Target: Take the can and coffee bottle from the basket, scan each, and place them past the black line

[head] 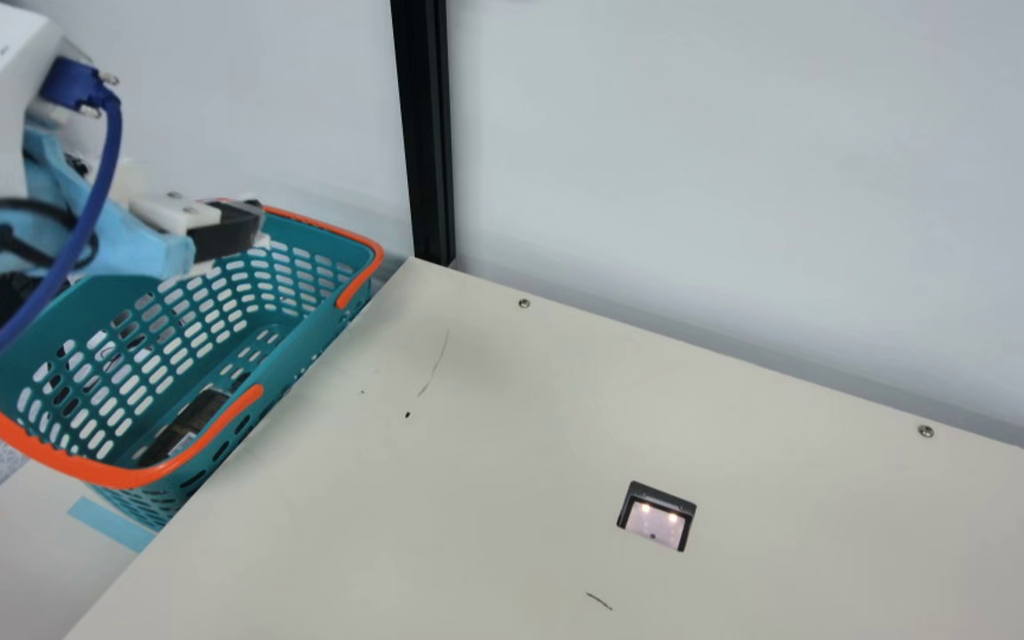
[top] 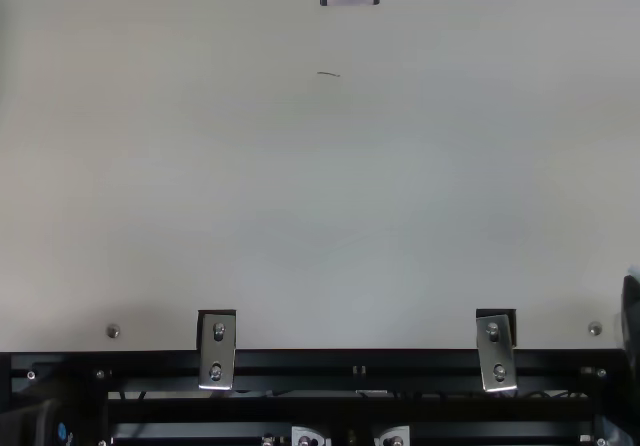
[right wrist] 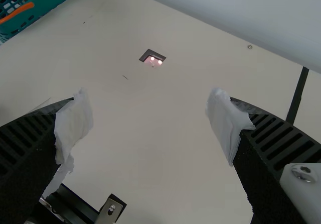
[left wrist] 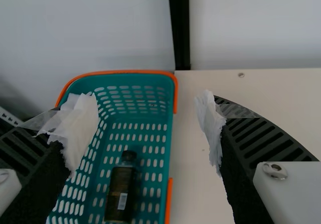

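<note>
Before a pale wall (head: 699,151), black post (head: 428,133), cream table (head: 512,462), inset lit scanner (head: 657,523), left tool (head: 232,231) parted wide, right tool (top: 631,316) likewise

I can't read a single word, number or sign from where I'm standing. There is a small pale label (left wrist: 122,201) on the dark coffee bottle (left wrist: 117,186) in the basket (left wrist: 169,136); whatever is printed on it is too small to make out.

I count one basket (head: 299,345) beside the bench's (head: 476,462) edge, one coffee bottle (left wrist: 120,191) inside it, one scanner (head: 656,520), one black line (right wrist: 297,96) and two metal brackets (top: 217,351).
</note>
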